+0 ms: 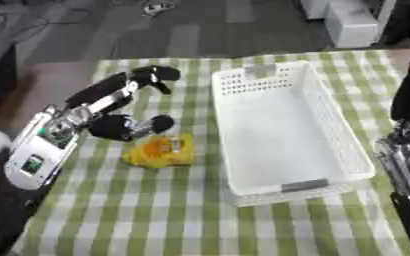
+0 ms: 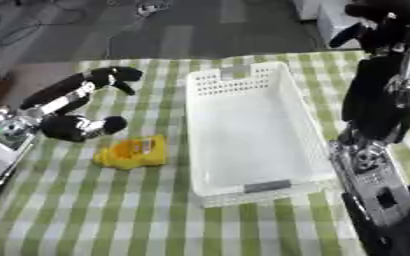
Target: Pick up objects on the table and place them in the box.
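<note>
- One yellow object (image 1: pixel 160 151) lies on the checked tablecloth (image 1: pixel 138 210), just left of the white box (image 1: pixel 283 135), which looks empty.
- Left hand (image 1: pixel 125 125) hovers well above the object, fingers spread, holding nothing.
- Right hand (image 2: pixel 379 20), beyond the box's far right corner: cannot tell its fingers.

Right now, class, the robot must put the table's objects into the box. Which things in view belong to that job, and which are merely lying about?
Belongs to the job:
- yellow bottle on the cloth
- white box, nothing inside
- left hand, open well above the bottle

Merely about:
- checked tablecloth
- right hand, raised beyond the box, idle
- white unit on the floor behind
</note>
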